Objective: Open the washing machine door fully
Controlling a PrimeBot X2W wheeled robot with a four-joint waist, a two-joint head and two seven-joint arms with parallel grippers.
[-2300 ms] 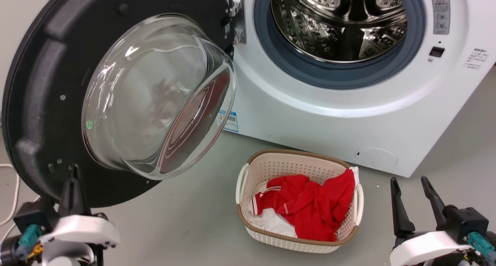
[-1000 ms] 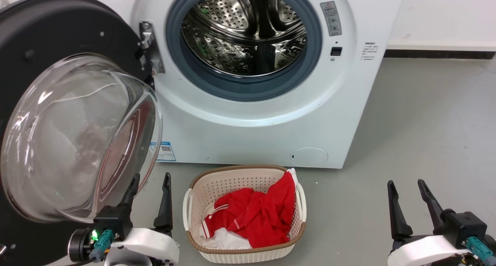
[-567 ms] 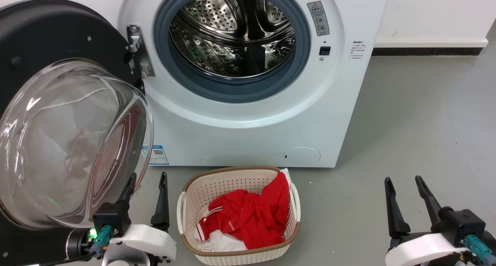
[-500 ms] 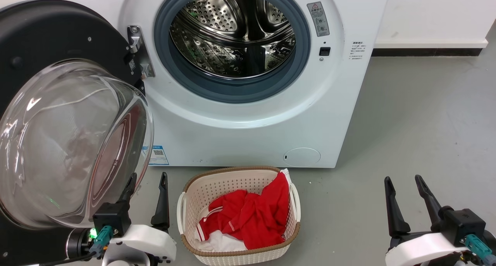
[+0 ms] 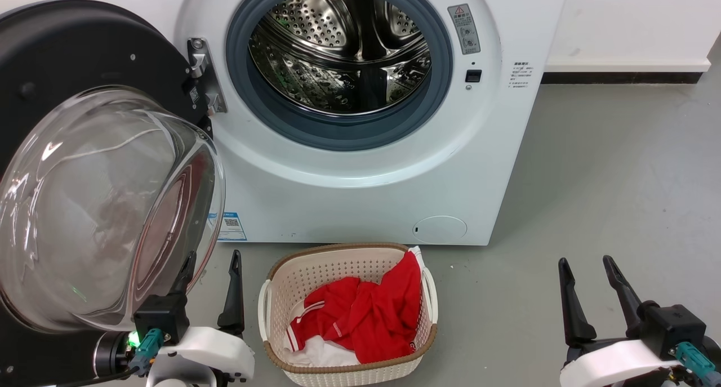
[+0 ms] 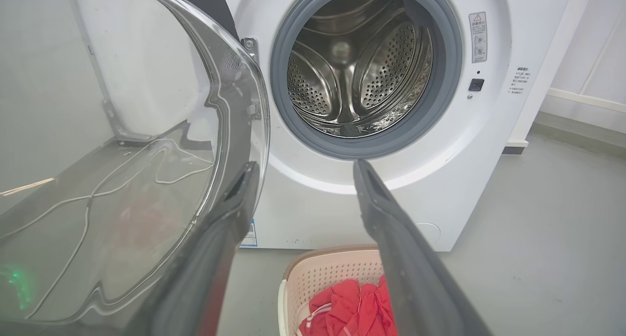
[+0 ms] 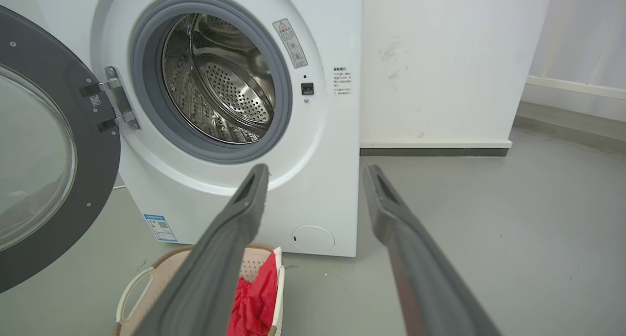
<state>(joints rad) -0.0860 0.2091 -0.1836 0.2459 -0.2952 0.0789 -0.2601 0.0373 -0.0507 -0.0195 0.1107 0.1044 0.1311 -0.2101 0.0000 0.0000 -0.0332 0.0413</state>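
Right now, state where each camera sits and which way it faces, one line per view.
Head view: on the head, looking forward and down at the washing machine, door and basket; left gripper and right gripper show low.
Left wrist view: on the left wrist, facing the drum along its fingers.
Right wrist view: on the right wrist, facing the machine and wall along its fingers.
Shared: all show the drum.

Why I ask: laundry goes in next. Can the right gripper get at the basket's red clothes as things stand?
Probably yes. The right gripper is open, bare floor lies between it and the basket, the red clothes lie uncovered, and the washing machine door stands to the left.
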